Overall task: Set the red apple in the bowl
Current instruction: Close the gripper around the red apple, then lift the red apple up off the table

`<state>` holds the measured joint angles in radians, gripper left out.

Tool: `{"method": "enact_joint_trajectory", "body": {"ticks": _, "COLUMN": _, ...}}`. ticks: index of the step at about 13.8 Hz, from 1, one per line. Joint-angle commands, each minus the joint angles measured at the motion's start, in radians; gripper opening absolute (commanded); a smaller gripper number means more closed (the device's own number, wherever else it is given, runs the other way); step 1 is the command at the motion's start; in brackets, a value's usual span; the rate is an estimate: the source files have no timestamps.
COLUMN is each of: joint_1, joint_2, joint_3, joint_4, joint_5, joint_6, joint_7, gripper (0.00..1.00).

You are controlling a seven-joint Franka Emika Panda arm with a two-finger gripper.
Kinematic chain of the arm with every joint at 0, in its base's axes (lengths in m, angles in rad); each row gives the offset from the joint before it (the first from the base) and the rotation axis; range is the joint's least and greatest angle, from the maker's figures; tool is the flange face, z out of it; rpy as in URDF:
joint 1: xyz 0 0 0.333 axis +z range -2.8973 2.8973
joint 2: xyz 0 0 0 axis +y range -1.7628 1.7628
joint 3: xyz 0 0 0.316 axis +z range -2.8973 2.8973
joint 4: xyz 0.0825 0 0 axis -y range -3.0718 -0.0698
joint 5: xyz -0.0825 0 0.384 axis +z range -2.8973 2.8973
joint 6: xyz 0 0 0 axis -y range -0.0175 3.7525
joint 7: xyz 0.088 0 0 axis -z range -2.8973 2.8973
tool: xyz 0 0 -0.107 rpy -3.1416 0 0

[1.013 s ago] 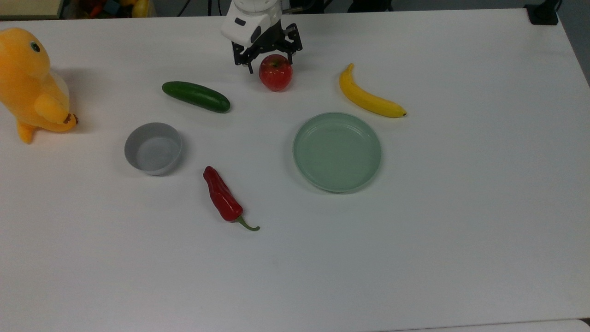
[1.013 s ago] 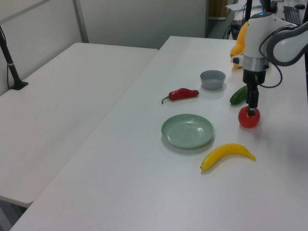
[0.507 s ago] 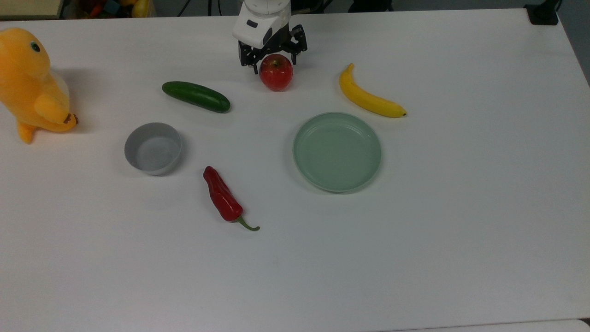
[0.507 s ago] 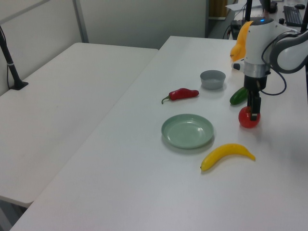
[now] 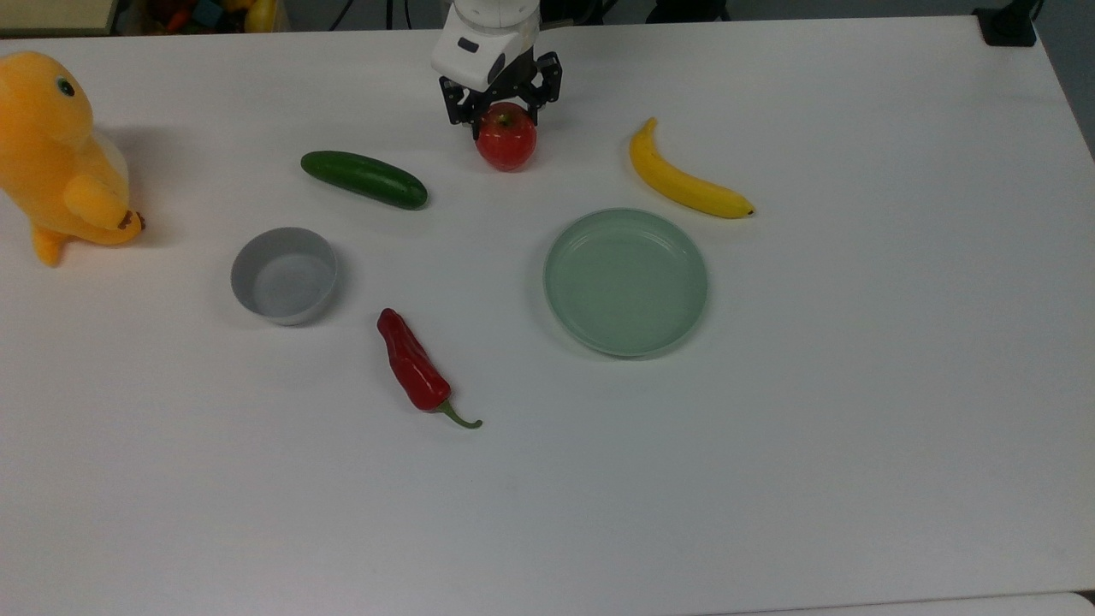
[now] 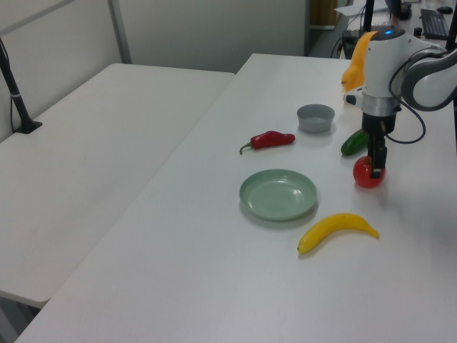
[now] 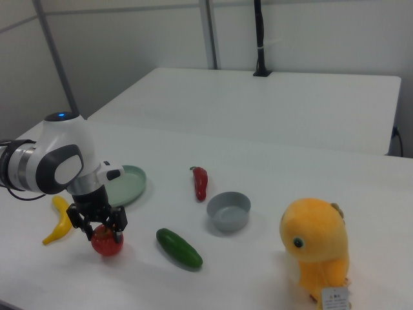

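- The gripper (image 5: 503, 109) is lowered over the red apple (image 5: 506, 141), its jaws closed in against the apple's two sides, gripping it.
- The red apple sits between the jaws, low at the white table (image 5: 770, 445); whether it touches the surface cannot be told.
- The bowl (image 5: 284, 275) stands well apart from the jaws, toward the top view's lower left, past the cucumber (image 5: 364, 179).
- In the top view, a banana (image 5: 684, 180) lies right of the jaws and a green plate (image 5: 626, 281) below them.

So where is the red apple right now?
In the top view the red apple sits on the table near the far edge, between the cucumber on the top view's left and the banana on its right, with the gripper straddling its top.
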<state>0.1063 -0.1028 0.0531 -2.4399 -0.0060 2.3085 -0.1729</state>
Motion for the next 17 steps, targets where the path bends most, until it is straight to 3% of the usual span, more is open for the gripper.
{"method": "enact_joint_trajectory", "body": {"ticks": 1, "joint_1": -0.017, "joint_2": -0.015, "joint_3": 0.004, "joint_4": 0.033, "joint_5": -0.023, "joint_6": -0.024, "joint_7": 0.041, "gripper": 0.10}}
{"method": "enact_joint_trajectory", "body": {"ticks": 5, "joint_1": -0.045, "joint_2": -0.006, "joint_3": -0.001, "joint_4": 0.212, "joint_5": -0.016, "joint_6": -0.237, "joint_7": 0.043, "gripper": 0.11}}
{"method": "enact_joint_trajectory", "body": {"ticks": 9, "joint_1": -0.073, "joint_2": 0.003, "joint_3": -0.028, "joint_4": 0.458, "joint_5": -0.009, "joint_6": -0.483, "joint_7": 0.029, "gripper": 0.15}}
{"method": "enact_joint_trajectory", "body": {"ticks": 12, "joint_1": -0.066, "joint_2": 0.032, "joint_3": -0.079, "joint_4": 0.622, "joint_5": 0.007, "joint_6": -0.576, "joint_7": 0.032, "gripper": 0.15}}
{"method": "enact_joint_trajectory", "body": {"ticks": 15, "joint_1": -0.062, "joint_2": 0.072, "joint_3": -0.117, "joint_4": 0.697, "joint_5": 0.012, "joint_6": -0.583, "joint_7": 0.036, "gripper": 0.15}}
{"method": "enact_joint_trajectory", "body": {"ticks": 17, "joint_1": -0.054, "joint_2": 0.173, "joint_3": -0.195, "joint_4": 0.845, "joint_5": 0.027, "joint_6": -0.584, "joint_7": 0.035, "gripper": 0.15}}
